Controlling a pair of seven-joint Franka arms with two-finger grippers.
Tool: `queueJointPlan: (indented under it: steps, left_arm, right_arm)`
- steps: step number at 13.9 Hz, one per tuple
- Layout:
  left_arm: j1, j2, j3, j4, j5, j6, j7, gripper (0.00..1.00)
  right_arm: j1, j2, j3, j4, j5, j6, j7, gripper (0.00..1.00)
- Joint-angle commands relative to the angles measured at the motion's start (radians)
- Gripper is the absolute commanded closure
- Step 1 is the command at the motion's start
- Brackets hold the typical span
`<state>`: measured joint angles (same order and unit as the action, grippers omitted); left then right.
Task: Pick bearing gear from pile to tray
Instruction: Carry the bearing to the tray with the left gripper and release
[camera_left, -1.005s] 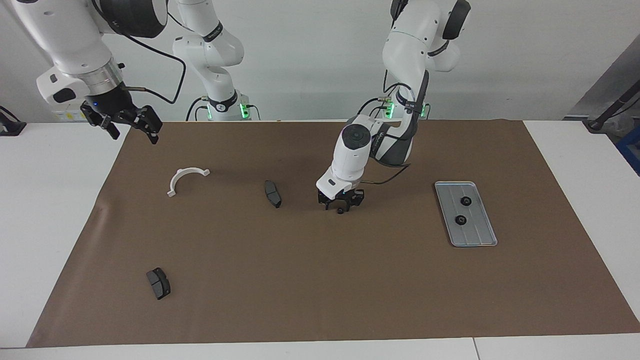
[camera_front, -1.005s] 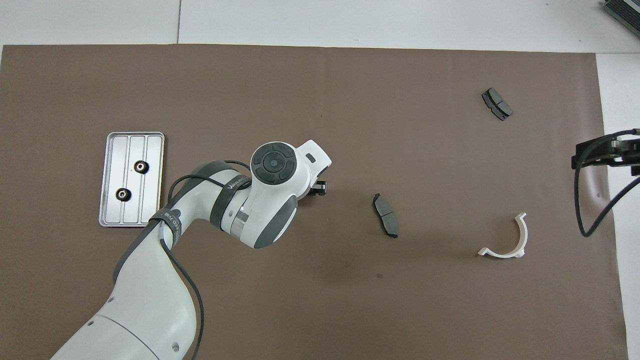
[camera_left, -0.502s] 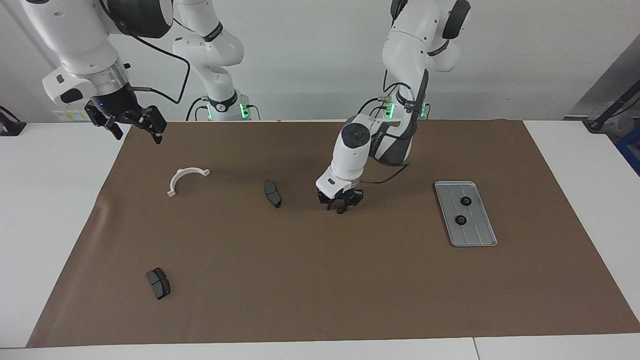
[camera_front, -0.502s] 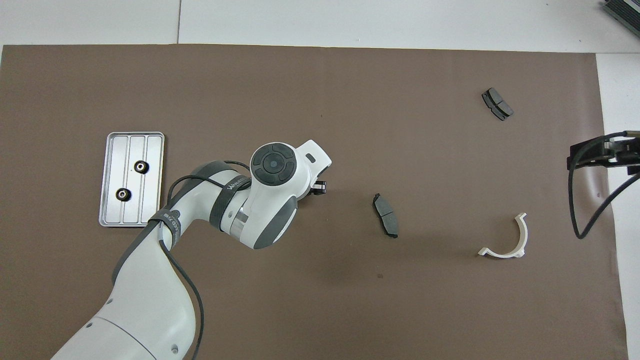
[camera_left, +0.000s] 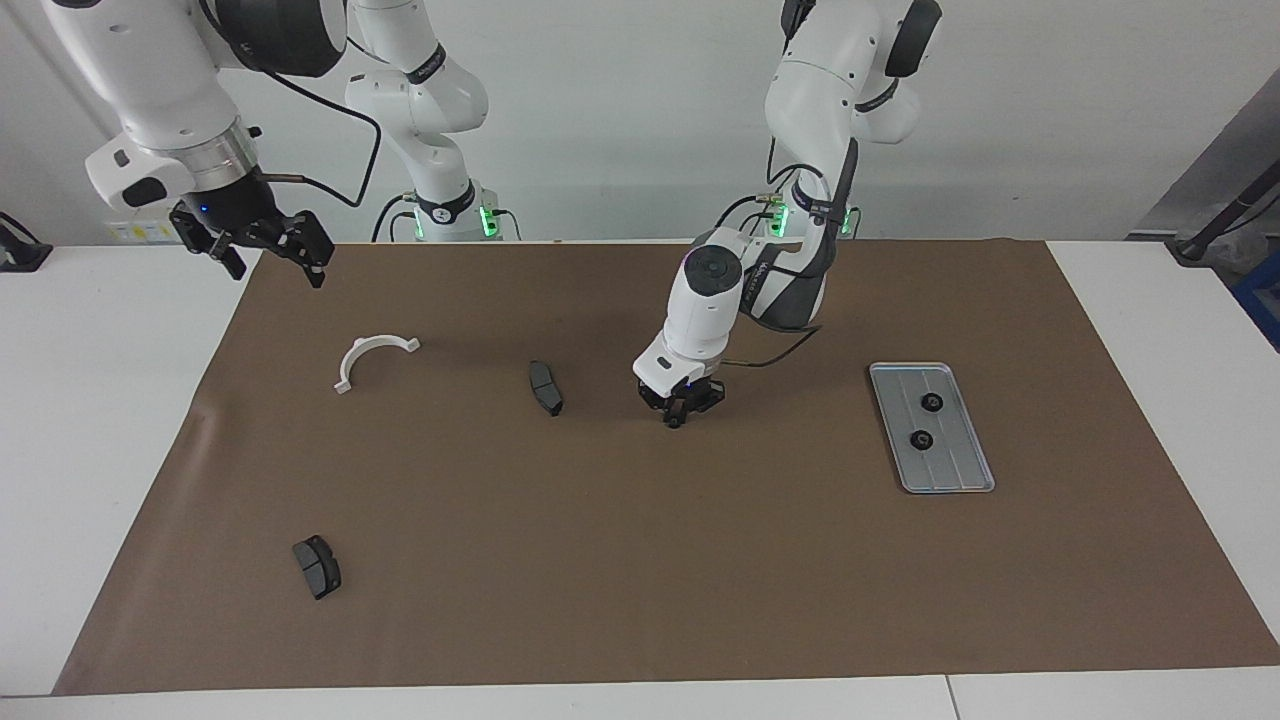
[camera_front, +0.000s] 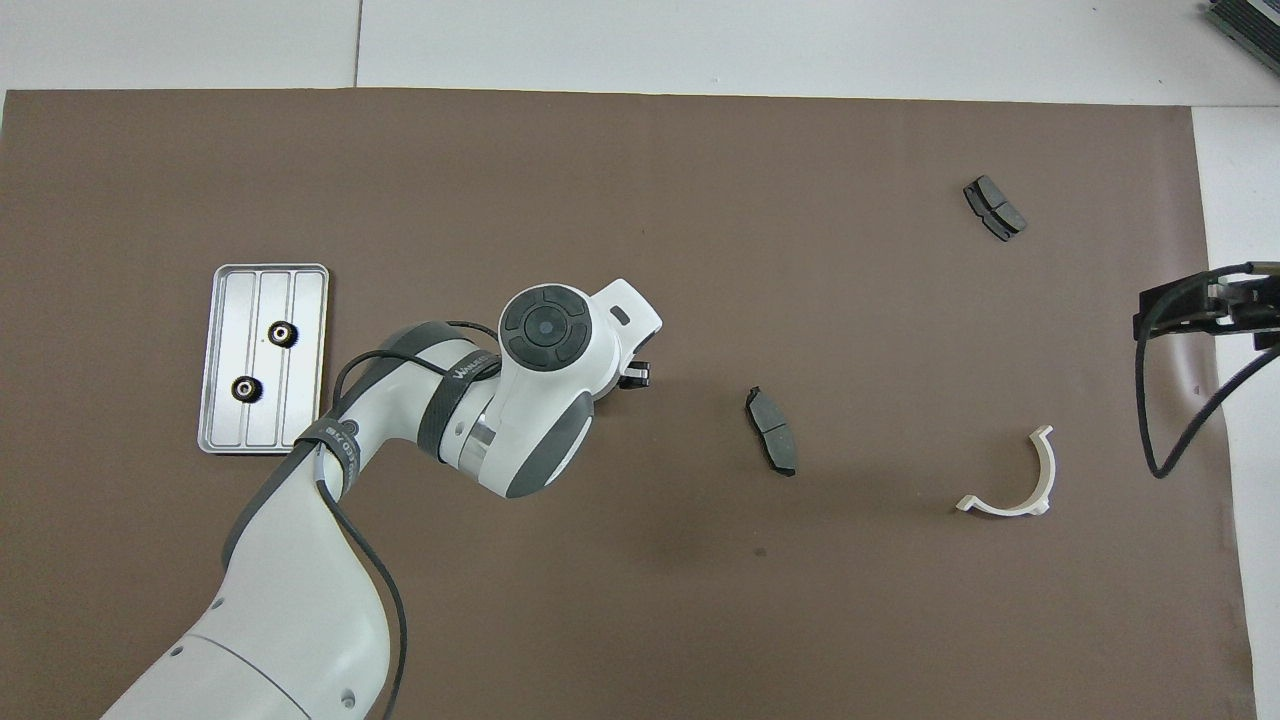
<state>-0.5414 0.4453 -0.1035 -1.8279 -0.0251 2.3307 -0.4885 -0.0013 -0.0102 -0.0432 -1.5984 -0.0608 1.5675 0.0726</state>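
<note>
A small black bearing gear rests on the brown mat, between the brake pad and the tray. My left gripper is down on it, fingertips shut around the gear. In the overhead view the left wrist hides the gear and only a bit of the left gripper shows. The silver tray lies toward the left arm's end and holds two black gears. My right gripper hangs open in the air over the mat's edge at the right arm's end.
The rest of the pile is scattered over the mat: a white half-ring bracket, a dark brake pad beside the left gripper, and another brake pad farther from the robots.
The left gripper's fingers have closed in on the gear on the mat. The right gripper shifted slightly over the mat's edge and now hangs still.
</note>
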Motion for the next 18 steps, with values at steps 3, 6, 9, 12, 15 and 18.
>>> queueJointPlan:
  steps: [3, 6, 9, 12, 15, 18]
  left_arm:
    - [0.009, -0.022, 0.016, 0.005, 0.007, -0.052, -0.012, 1.0]
    - [0.101, -0.026, 0.015, 0.071, 0.008, -0.132, 0.001, 1.0]
    - [0.231, -0.095, 0.011, 0.053, 0.007, -0.191, 0.108, 1.0]
    - [0.331, -0.157, 0.011, -0.006, 0.001, -0.234, 0.241, 1.0]
    - [0.432, -0.207, 0.015, -0.121, 0.001, -0.223, 0.483, 1.0]
    - [0.537, -0.22, 0.015, -0.148, 0.001, -0.237, 0.704, 1.0]
  right_arm:
    - [-0.005, -0.017, 0.006, -0.023, -0.01, 0.003, -0.023, 0.0]
    - [-0.009, -0.019, 0.006, -0.023, 0.025, -0.004, -0.005, 0.0]
    - [-0.014, -0.019, 0.006, -0.018, 0.024, 0.003, -0.008, 0.0]
    - [0.0, -0.024, 0.008, -0.02, 0.03, -0.001, -0.011, 0.0]
    - [-0.002, -0.024, 0.006, -0.018, 0.03, 0.0, -0.011, 0.0]
    - [0.0, -0.024, 0.006, -0.018, 0.03, 0.0, -0.011, 0.0]
